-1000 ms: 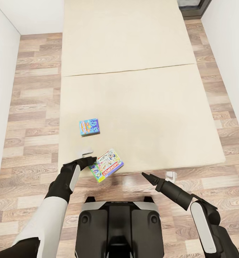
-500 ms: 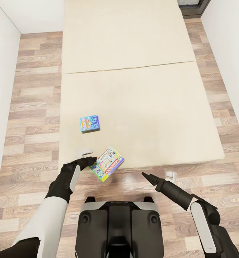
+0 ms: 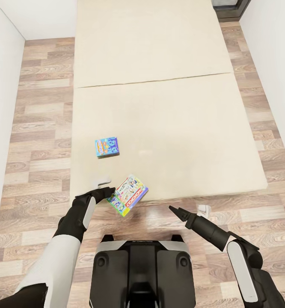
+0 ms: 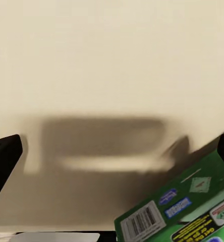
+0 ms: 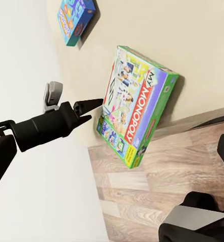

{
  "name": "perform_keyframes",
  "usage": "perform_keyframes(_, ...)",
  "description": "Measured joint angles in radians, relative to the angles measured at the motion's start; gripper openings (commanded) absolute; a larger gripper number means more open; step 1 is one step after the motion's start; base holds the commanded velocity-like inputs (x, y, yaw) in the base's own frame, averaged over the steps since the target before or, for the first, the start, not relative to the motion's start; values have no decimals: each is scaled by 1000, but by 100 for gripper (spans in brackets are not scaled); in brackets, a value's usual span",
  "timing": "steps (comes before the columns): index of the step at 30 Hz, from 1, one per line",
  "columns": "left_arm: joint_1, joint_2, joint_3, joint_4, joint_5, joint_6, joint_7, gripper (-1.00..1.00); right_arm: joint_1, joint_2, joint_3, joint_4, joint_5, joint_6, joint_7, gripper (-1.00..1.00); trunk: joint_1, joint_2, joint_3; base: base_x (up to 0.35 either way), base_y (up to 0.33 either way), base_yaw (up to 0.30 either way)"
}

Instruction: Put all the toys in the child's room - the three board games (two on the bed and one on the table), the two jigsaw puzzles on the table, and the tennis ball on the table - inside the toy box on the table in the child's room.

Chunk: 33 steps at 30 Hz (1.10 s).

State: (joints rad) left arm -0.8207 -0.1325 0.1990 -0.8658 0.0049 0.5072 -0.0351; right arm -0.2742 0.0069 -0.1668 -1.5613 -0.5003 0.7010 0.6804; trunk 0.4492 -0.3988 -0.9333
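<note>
The left end effector [image 3: 108, 190] is at the near edge of the bed [image 3: 168, 128], touching the corner of the green Monopoly board game [image 3: 127, 195], which sticks out past the edge, tilted. It does not grip the box. The right end effector [image 3: 176, 211] hangs over the wood floor [image 3: 40, 128], spread wide and holding nothing. The blue board game [image 3: 106, 147] lies flat on the bed, further in.
</note>
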Motion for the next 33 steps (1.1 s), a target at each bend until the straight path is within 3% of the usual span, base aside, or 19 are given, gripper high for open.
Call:
perform_keyframes(24,0,1,8,2,0,-5,-1,100,0,0,11,7,1,0,-2,100,0,0,0,0,0,0)
perform_keyframes(33,1,2,65,-70,2,13,-2,100,0,0,12,7,3,0,-2,100,0,0,0,0,0,0)
